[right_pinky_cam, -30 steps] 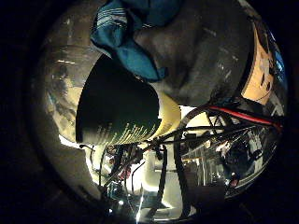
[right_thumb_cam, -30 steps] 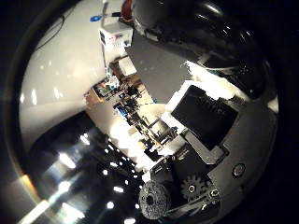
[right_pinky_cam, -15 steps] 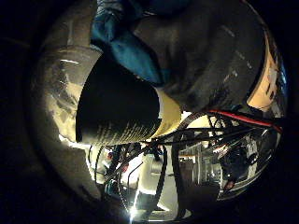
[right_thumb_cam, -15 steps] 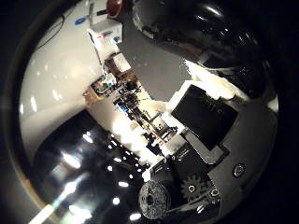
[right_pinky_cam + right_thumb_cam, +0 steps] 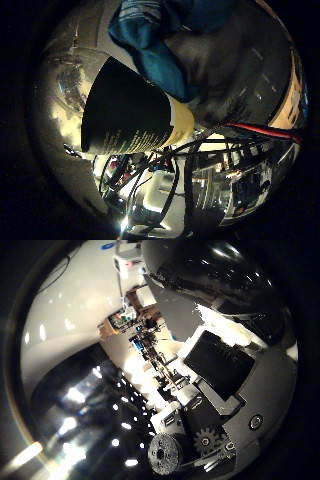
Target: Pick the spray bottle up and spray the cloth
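Grey table [image 5: 240,75] behind; spray bottle [image 5: 130,117] close against palm, hand [image 5: 220,390] grip unclear; teal cloth [image 5: 155,45] beside.

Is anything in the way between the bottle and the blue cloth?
Nothing visible is. In the little finger side view the bottle fills much of the picture, close to the palm, and the cloth lies on the table just beyond it, with nothing between them.

From my station I see a pale wall [image 5: 75,305] glowing with soft light spots, a cluttered strip of lab benches [image 5: 145,340] receding mid-room, and a dark grey tabletop [image 5: 235,75].
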`<state>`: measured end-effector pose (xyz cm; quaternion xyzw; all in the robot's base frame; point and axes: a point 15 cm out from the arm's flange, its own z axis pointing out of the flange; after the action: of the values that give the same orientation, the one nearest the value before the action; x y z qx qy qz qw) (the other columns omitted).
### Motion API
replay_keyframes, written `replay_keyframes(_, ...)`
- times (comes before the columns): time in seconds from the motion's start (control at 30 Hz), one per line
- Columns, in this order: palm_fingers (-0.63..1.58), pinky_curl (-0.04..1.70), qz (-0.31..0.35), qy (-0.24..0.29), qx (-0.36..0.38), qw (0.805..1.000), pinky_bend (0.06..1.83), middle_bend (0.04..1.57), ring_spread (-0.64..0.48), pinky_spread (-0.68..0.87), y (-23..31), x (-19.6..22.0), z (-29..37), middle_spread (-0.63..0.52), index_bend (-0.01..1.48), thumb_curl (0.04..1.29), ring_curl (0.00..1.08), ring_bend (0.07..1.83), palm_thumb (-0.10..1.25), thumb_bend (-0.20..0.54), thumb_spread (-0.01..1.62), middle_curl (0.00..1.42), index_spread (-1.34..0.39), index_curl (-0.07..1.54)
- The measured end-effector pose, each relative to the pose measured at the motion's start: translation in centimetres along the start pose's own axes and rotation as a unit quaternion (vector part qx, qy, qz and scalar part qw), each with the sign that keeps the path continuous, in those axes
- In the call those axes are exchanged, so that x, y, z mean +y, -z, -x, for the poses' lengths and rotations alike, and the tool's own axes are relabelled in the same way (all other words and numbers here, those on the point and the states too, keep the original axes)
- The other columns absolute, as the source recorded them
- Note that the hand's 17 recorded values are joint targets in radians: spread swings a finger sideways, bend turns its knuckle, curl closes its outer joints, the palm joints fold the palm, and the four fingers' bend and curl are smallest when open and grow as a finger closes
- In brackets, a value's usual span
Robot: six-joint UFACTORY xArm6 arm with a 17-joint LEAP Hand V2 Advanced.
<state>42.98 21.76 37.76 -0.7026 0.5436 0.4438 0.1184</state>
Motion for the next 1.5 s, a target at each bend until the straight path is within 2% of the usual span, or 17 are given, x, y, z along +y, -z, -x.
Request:
replay_keyframes(0.17, 1.20, 1.17, -0.015, 0.069, -0.060, 0.996, 1.07, 1.35, -0.17, -0.23, 0.9, 0.7, 4.6, -0.13, 1.14, 0.67, 0.57, 1.49, 1.03, -0.011, 1.09, 0.61, -0.23, 0.72)
replay_keyframes(0.4, 1.19, 1.18, -0.032, 0.148, -0.143, 0.978, 1.07, 1.35, -0.17, -0.24, 1.8, 0.9, 9.3, -0.12, 1.14, 0.67, 0.58, 1.49, 1.04, -0.012, 1.08, 0.62, -0.23, 0.72)
replay_keyframes(0.63, 1.19, 1.20, -0.056, 0.229, -0.184, 0.954, 1.06, 1.36, -0.17, -0.23, 2.3, 0.8, 12.5, -0.12, 1.14, 0.68, 0.58, 1.50, 1.03, -0.013, 1.07, 0.62, -0.23, 0.72)
replay_keyframes(0.83, 1.18, 1.22, -0.091, 0.309, -0.203, 0.925, 1.06, 1.36, -0.17, -0.23, 2.0, -0.6, 14.5, -0.11, 1.13, 0.69, 0.58, 1.50, 1.03, -0.013, 1.07, 0.62, -0.23, 0.73)
replay_keyframes(1.07, 1.18, 1.23, -0.093, 0.366, -0.201, 0.904, 1.05, 1.36, -0.17, -0.23, -0.9, -1.7, 15.7, -0.11, 1.13, 0.69, 0.58, 1.49, 1.03, -0.013, 1.07, 0.62, -0.23, 0.74)
replay_keyframes(1.5, 1.19, 1.24, -0.090, 0.401, -0.189, 0.892, 1.05, 1.36, -0.17, -0.22, -8.7, -7.4, 14.3, -0.11, 1.12, 0.72, 0.59, 1.49, 0.99, -0.013, 1.03, 0.62, -0.23, 0.75)
